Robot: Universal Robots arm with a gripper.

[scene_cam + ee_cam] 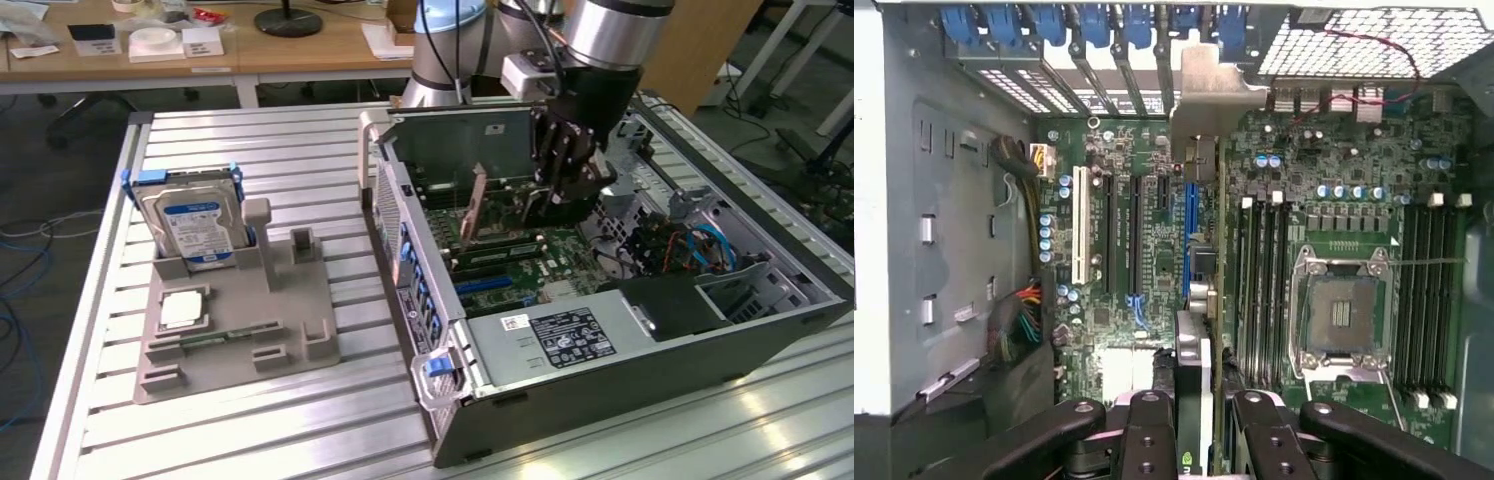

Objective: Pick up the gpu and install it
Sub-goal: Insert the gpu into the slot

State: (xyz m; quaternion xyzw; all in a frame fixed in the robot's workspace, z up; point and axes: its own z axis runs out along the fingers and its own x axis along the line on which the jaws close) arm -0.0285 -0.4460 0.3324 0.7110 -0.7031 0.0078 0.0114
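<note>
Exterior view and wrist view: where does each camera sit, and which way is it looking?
Exterior view: off the arm, high up, looking down across the ribbed table at the open computer case; the arm and gripper show.
Wrist view: on the wrist, looking past the gripper's fingers, shut on the gpu, into the case at the motherboard.
Shared: the gripper, the motherboard, the case's blue clips.
</note>
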